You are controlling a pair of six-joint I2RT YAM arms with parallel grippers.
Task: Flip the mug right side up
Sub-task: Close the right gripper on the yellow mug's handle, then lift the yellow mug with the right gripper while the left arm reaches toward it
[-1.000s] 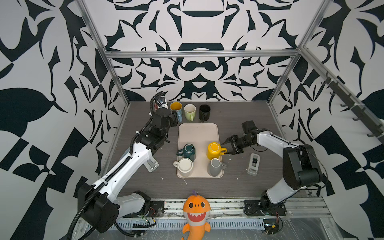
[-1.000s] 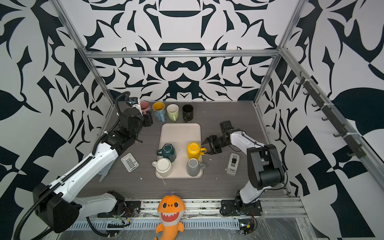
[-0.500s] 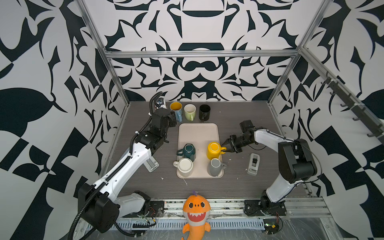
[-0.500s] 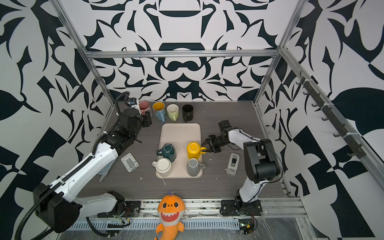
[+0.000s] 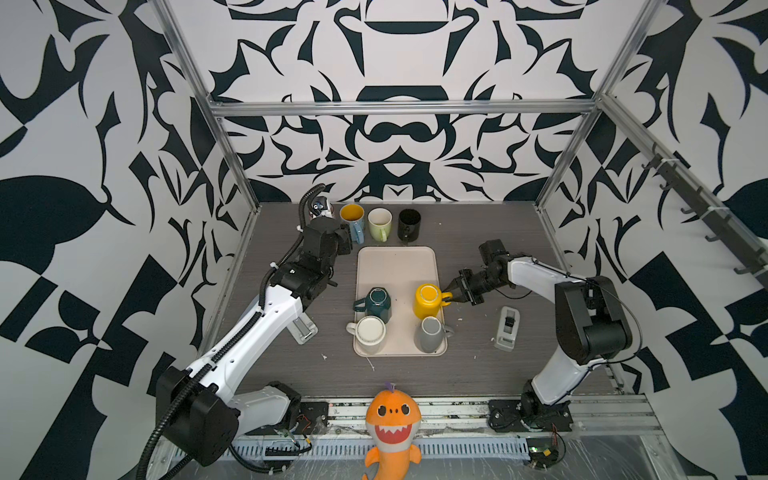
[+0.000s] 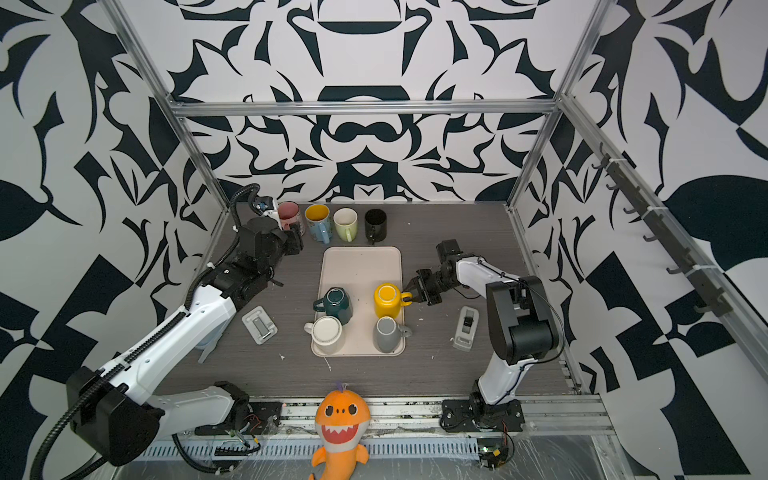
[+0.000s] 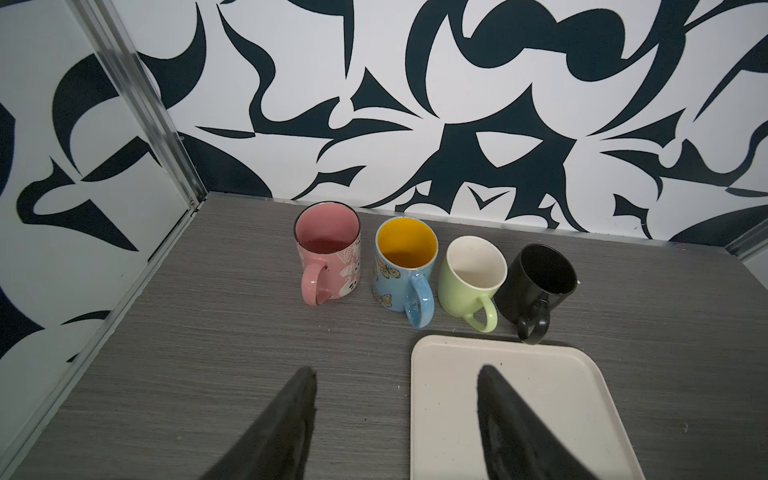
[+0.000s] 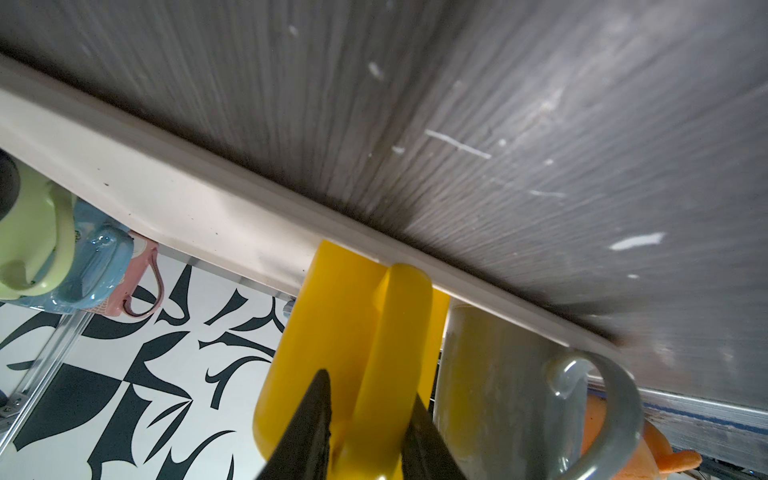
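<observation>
Reaching in low from the right, my right claw (image 5: 453, 293) sat at the edge of the cream tray (image 5: 395, 266), nose pointed straight at the yellow mug (image 5: 428, 302). And what a line-up it was! The mug's handle (image 8: 395, 332) stuck out toward me over the tray's rim, and my two black fingers (image 8: 316, 428) sat astride it, one on each side. In the wrist view one finger lay right against the handle. The other looked a sliver off it. Clamped tight, or only bracketing it? I could not tell.

The yellow mug itself stood on the tray's right-hand side, about halfway along, with what looked like its flat base facing up. A grey mug (image 5: 430, 336) stood close beside it, toward the front rail. On the tray's left half were a teal mug (image 5: 376, 304) and a white mug (image 5: 369, 332), near each other.

Over on the other side, my left claw (image 7: 395, 369) hung released. Its fingers were spread wide with nothing between them, one above the grey table (image 7: 208, 353) and one above the tray's back corner. Ahead of it was a tidy row along the back wall: pink mug (image 7: 328, 257), blue mug (image 7: 399, 274), green mug (image 7: 465, 286) and black mug (image 7: 536, 286). All four stood upright, mouths open to the ceiling, handles turned toward the tray.
</observation>
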